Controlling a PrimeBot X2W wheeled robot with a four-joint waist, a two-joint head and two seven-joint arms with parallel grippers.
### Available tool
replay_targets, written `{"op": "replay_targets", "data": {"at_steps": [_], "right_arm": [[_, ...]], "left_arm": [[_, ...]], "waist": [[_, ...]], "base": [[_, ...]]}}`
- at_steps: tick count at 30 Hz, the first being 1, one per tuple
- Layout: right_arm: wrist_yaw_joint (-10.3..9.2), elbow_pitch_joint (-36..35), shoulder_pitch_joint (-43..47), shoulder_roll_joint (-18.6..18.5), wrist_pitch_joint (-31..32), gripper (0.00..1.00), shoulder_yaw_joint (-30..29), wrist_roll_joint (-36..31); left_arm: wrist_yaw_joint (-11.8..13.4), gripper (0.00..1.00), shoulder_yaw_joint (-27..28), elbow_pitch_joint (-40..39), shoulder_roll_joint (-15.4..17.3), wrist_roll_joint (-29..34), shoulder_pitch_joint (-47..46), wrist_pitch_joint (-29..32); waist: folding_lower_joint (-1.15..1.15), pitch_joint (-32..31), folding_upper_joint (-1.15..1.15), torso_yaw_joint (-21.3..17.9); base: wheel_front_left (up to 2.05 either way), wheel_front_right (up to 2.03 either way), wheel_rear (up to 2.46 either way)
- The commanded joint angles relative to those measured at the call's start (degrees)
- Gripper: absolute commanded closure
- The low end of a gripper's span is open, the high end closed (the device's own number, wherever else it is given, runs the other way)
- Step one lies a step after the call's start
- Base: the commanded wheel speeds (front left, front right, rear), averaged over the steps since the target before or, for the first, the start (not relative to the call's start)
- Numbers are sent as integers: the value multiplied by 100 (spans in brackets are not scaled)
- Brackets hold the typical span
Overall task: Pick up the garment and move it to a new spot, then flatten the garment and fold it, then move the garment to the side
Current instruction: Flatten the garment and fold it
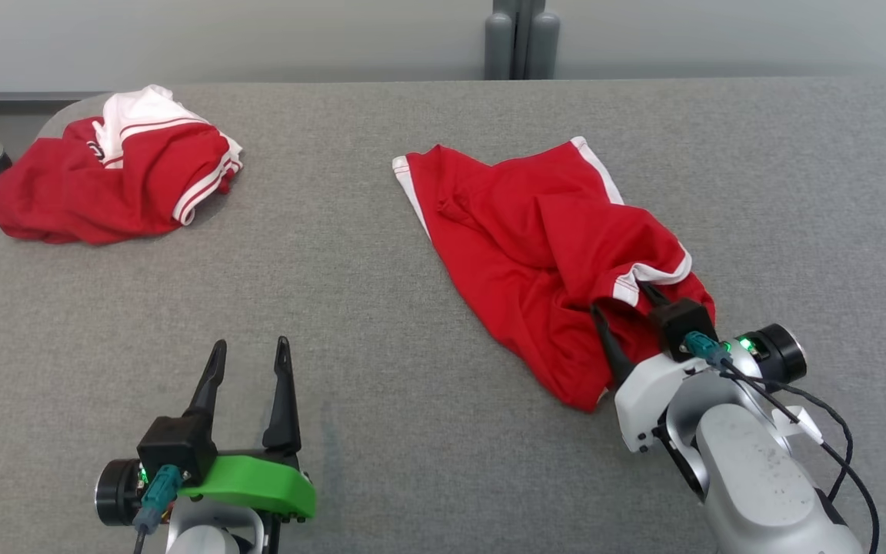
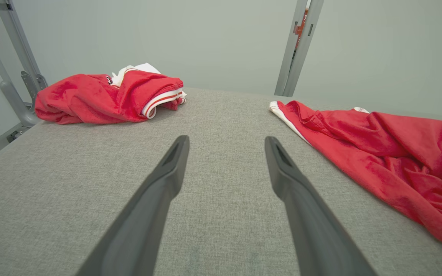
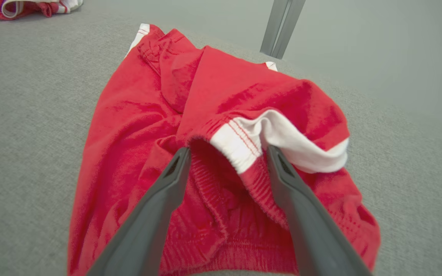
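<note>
Right claw (image 3: 228, 148) spread wide, garment (image 1: 520, 238) hem between its fingers, seemingly ungripped, left claw (image 1: 251, 342) parted, empty, well apart.

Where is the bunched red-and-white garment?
In the head view, the bunched garment lies far left on the table, apart from the spread garment.

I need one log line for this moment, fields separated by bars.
phase: pre-grasp | right tool: open, astride red garment's elastic edge | left tool: open, idle above table | second garment: bunched, far left
</note>
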Motion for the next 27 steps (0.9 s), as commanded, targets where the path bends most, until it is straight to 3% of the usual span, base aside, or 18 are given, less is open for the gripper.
{"op": "replay_targets", "data": {"at_steps": [1, 3, 4, 12, 24, 25, 26, 27], "right_arm": [[-8, 98, -119, -22, 14, 4, -52, -27], [-8, 205, -223, -20, -13, 76, -161, -76], [-8, 247, -238, -23, -41, 100, -238, -66], [-8, 13, -158, -56, -265, 100, -1232, -418], [-9, -230, 293, -720, 207, 100, -2346, -519], [-9, -208, 331, -756, 223, 87, -2410, -487], [-9, -188, 385, -765, 232, 54, -2504, -425], [-9, -206, 418, -768, 211, 0, -2582, -406]], "left_arm": [[35, 0, -12, -18, 8, -25, -108, 1], [54, 0, -10, -32, 9, -49, -109, 1], [57, 0, -7, -38, 9, -58, -99, 1], [76, 0, 64, -66, 8, -6, -19, 2], [30, 0, 65, -83, 8, 64, -74, 2], [27, 0, 70, -83, 8, 69, -79, 2], [20, 0, 72, -84, 8, 68, -86, 2], [13, 0, 72, -83, 8, 69, -89, 2]], "waist": [[0, 101, 0, 147], [0, 121, 0, 188], [0, 123, 0, 195], [0, 92, 0, 2], [0, 151, 0, -260], [0, 157, 0, -267], [0, 161, 0, -273], [0, 163, 0, -275]], "base": [[0, 0, 0], [0, 0, 0], [0, 0, 0], [0, 0, 0], [0, 0, 0], [0, 0, 0], [0, 0, 0], [0, 0, 0]]}}
